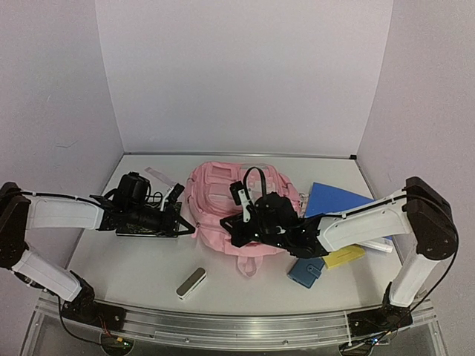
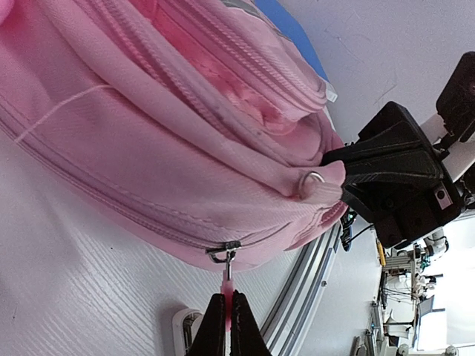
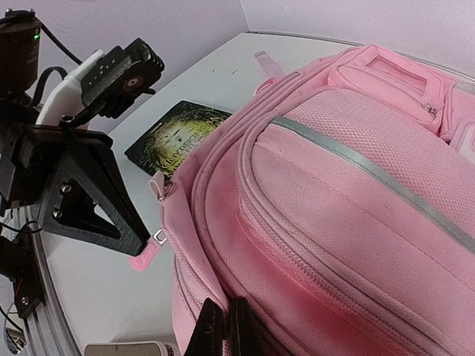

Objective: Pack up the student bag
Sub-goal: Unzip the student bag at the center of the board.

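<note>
Finding one: the pink backpack [image 1: 215, 185] lies flat in the middle of the desk [image 1: 133, 259], between your two arms, front pockets and grey strip facing up.

Finding two: your left fingers [image 2: 228, 311] are pressed together on the pink zip pull [image 2: 225, 285] at the bag's left side. The pull runs straight from the metal slider [image 2: 223, 252] into the fingertips. The zip beside the slider appears closed.

Finding three: your right fingers [image 3: 223, 330] are pressed together and pinching a fold of the backpack's fabric at its near edge. The left wrist view shows this grip sitting just beside a small metal ring [image 2: 315, 178].

Finding four: a dark-covered book [image 3: 178, 137] lies on the desk just left of the bag, partly under your left arm.

Finding five: a blue folder [image 1: 334, 199] lies to the right of the bag, partly covered by your right arm. A yellow item [image 1: 343, 256] and a small blue pouch [image 1: 306, 272] lie near each other below that arm.

Finding six: a small white and grey case [image 1: 191, 283] lies alone near the front edge, apart from the bag.
</note>
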`<state>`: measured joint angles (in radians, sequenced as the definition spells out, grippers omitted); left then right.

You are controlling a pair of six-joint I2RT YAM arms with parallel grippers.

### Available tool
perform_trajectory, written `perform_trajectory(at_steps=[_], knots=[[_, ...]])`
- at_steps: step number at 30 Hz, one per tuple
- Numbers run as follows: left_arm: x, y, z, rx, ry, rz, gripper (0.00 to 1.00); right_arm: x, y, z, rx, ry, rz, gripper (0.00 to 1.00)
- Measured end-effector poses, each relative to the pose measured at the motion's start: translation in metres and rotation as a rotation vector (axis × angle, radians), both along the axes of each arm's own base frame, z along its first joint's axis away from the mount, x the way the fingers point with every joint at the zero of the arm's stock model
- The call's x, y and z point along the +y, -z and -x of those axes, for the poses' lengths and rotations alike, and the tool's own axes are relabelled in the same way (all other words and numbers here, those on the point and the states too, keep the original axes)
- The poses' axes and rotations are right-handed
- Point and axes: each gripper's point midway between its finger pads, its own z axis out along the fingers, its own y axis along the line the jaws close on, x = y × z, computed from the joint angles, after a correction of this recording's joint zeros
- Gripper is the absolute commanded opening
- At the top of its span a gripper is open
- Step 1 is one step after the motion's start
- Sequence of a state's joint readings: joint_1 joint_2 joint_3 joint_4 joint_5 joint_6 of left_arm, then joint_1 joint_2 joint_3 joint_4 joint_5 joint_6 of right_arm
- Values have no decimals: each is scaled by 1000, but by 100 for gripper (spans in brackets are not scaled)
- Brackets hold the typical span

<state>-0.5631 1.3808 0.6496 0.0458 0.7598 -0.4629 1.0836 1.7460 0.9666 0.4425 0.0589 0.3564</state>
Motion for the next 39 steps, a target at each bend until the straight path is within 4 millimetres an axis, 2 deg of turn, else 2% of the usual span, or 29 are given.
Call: perform_trajectory(at_steps=[6,18,25,29,33,35,39], knots=[[-13,5,6,18,16,5,0,6,11,-7,6,22,1,0],[-37,29,12,63,15,-24,0,16,34,-16,24,49,23,0],[-64,27,46,93,138,4,0,18,27,-29,-5,98,-6,0],[-64,30,43,96,114,-10,11,18,26,-30,-3,101,-14,11],[-58,33,37,104,58,-49,34,13,20,-26,9,104,-26,31],[-52,30,35,94,23,-71,43,9,8,-23,7,112,-37,39],[-38,11,29,42,-48,-95,58,2,-39,-13,-18,123,-106,51]])
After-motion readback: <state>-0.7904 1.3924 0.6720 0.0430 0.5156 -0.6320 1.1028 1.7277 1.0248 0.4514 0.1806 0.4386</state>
